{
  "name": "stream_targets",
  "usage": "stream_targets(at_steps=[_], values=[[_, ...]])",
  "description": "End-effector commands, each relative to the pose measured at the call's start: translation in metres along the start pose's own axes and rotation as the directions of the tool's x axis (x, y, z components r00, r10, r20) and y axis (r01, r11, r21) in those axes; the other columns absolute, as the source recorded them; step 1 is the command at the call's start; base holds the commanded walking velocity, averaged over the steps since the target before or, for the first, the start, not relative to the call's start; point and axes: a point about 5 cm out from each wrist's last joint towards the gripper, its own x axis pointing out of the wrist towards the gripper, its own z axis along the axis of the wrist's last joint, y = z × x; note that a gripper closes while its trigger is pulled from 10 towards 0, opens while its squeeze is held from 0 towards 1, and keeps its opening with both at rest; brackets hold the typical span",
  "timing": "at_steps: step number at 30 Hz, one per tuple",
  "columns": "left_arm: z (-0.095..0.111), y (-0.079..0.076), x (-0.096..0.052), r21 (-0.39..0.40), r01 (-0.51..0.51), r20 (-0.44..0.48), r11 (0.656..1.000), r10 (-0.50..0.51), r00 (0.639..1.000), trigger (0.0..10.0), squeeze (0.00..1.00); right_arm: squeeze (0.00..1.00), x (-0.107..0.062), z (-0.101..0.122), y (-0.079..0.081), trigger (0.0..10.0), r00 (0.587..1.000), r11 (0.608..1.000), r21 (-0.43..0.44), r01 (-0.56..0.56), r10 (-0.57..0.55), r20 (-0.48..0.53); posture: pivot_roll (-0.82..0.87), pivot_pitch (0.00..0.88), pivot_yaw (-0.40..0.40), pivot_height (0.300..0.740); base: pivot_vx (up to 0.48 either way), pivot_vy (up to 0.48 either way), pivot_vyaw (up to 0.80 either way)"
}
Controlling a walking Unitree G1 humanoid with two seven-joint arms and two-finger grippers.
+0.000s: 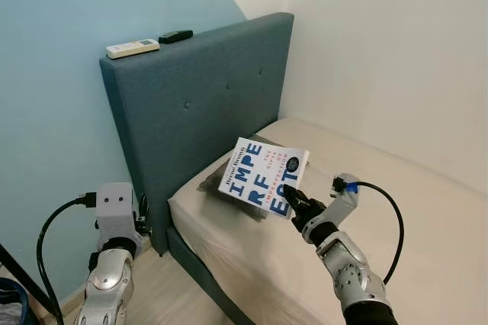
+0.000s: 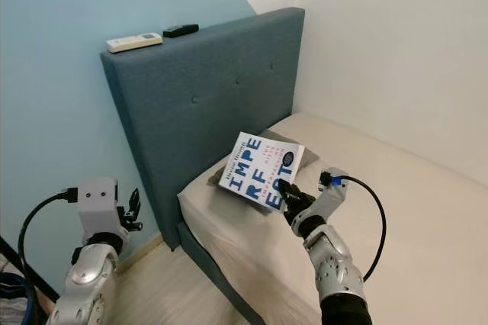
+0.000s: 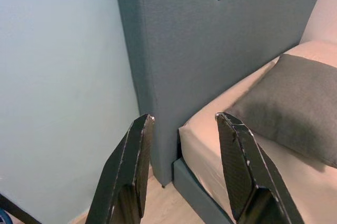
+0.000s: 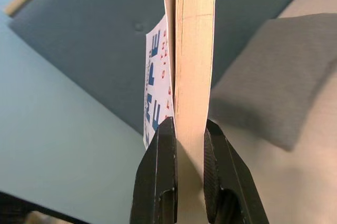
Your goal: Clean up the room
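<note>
Your right gripper (image 4: 188,140) is clamped on the lower edge of the book (image 1: 263,175), a white paperback with blue block letters, held tilted above the grey pillow (image 3: 295,103) at the bed's (image 1: 427,218) head. Left gripper (image 3: 184,124) hangs with fingers spread beside the headboard (image 1: 198,111).

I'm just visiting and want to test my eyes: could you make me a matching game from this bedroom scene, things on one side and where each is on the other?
Things:
1. book
2. white remote
3. grey pillow
4. left gripper

Places:
A. on top of the headboard
B. on the mattress, by the headboard
C. pinched in the right gripper
D. open, near the blue wall

Pairs: 1-C, 2-A, 3-B, 4-D
</note>
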Motion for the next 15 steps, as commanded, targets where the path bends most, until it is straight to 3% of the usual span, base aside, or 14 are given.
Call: stream_targets(at_steps=[1,15], values=[[-0.0077,-0.0027,-0.0037,0.008,0.009,-0.023,1.000,-0.009,1.000,10.0,0.00,0.00,0.0006,0.0042,0.0002,10.0,1.000,0.999,-0.036,0.005,-0.004,0.027,0.01,0.075,-0.081,0.740,0.000,0.000,0.00],[-0.0095,-0.0057,-0.0058,0.001,0.025,-0.032,1.000,-0.025,0.999,10.0,0.00,0.00,-0.0018,0.0000,-0.0035,10.0,0.999,0.997,-0.065,0.031,-0.029,0.022,0.01,0.078,-0.082,0.740,0.000,0.000,0.00]])
